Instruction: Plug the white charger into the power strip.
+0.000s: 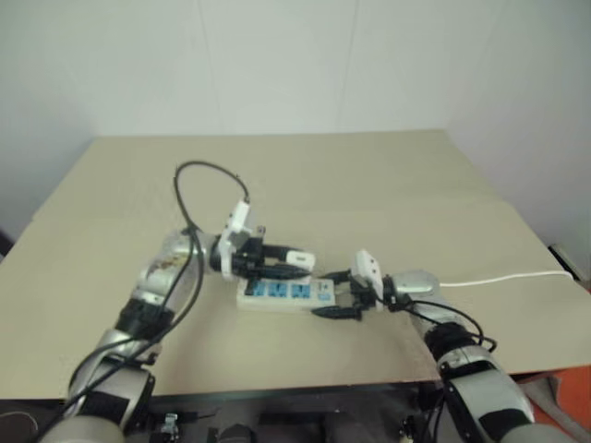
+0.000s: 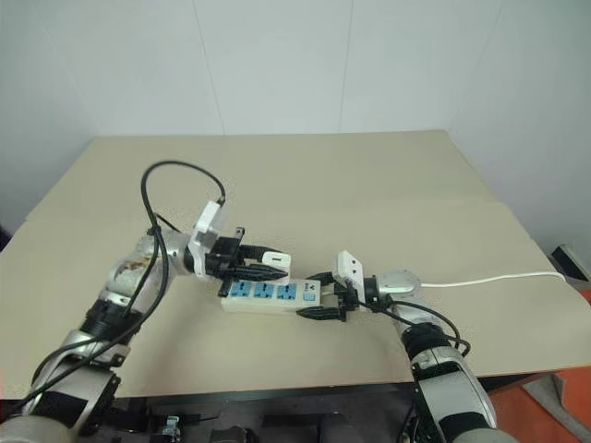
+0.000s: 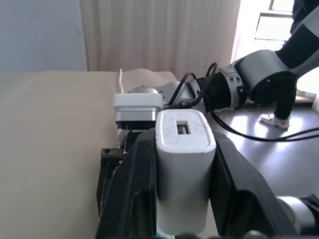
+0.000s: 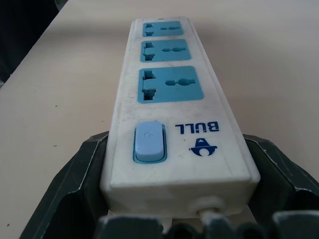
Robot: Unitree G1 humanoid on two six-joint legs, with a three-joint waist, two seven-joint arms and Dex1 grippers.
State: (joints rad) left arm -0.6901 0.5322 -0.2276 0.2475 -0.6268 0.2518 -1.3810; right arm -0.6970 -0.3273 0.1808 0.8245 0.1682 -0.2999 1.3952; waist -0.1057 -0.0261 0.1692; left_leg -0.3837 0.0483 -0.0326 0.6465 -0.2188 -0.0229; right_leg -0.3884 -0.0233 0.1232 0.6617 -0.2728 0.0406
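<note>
Black fingers of the left gripper (image 3: 182,199) are clamped on the white charger (image 3: 183,169), one finger pressed against each long side, so the block is held off the surface (image 1: 369,175) and just above the power strip (image 1: 284,293). In the head views the charger (image 1: 297,259) points toward the robot's right, over the strip's three blue socket faces. Fingers of the right gripper (image 4: 174,199) stand wide, one on each side of the strip's switch end (image 4: 169,149), close against its long edges; whether they press it I cannot tell. That strip lies flat near the front middle of the tan surface, and its thin white cord (image 1: 503,277) runs off toward the right edge.
</note>
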